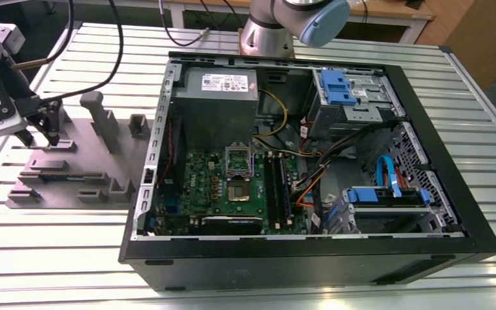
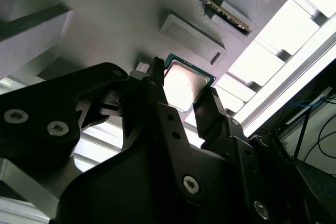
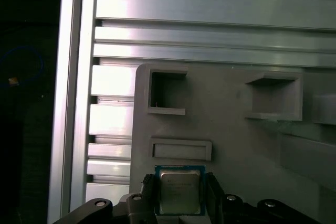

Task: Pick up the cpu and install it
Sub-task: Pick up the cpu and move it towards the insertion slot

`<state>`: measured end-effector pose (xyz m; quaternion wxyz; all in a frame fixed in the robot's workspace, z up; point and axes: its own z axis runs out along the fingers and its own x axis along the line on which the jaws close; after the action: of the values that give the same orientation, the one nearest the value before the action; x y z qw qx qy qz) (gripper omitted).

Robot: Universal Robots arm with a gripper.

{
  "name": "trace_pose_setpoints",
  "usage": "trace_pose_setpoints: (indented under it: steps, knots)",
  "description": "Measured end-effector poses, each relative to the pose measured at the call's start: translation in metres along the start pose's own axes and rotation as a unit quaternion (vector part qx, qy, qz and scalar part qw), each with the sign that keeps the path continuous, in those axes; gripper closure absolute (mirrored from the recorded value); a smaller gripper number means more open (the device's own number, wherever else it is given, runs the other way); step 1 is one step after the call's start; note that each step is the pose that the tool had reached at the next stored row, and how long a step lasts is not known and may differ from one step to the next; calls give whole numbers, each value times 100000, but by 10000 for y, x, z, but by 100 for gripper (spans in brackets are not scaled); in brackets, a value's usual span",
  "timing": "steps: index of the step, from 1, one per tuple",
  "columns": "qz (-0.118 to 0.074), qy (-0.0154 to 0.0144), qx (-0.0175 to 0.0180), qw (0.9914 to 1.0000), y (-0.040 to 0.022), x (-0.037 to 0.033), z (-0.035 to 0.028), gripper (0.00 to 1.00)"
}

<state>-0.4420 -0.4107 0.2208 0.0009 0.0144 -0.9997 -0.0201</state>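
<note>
1. Table (image 1: 59, 258): a slatted metal top lies under the pincer and under everything else in the scene.
2. Case (image 1: 317, 265): an open computer case lies on its side well apart from the pincer, toward the exterior view's right. Nothing of the arm's working end is near it.
3. Board (image 1: 205, 187): this sits inside the case, equally far from the pincer. Its socket (image 1: 237, 191) looks uncovered, with the shiny frame swung up just beyond it. I judge the socket empty, though it is too small to be certain.
4. Holder (image 1: 67, 181): a grey moulded tray with pockets and upright posts sits directly beneath the pincer, beside the case.
5. Pincer (image 1: 41, 139): it is down over the holder's far left part. In both wrist views its black fingers (image 3: 148, 192) stand against two opposite edges of the chip with no gap visible, so I read it as clamped on the chip.
6. Cpu (image 3: 179, 190): the chip lies flat, metal top up, between the fingers, and it appears to be raised off the holder rather than seated on it. The second wrist view shows the cpu (image 2: 186, 85) framed the same way by the pincer (image 2: 184, 88).
7. Progress: the approach and the grasp look done. The lift has begun; the carry across to the case and the seating in the socket are left, so the task is at an early stage.
</note>
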Motion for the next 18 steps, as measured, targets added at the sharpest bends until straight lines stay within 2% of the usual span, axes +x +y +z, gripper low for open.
trace_pose_setpoints:
  steps: [3, 5, 12, 18]
  knots:
    - [-1, -2, -1, 100000, 0, 0, -2, 53]
    - [0, 2, 0, 100000, 1, 0, -35, 53]
    - [1, 8, 5, 100000, 2, 0, -48, 53]
    - [0, 1, 2, 100000, 4, 0, -99, 53]
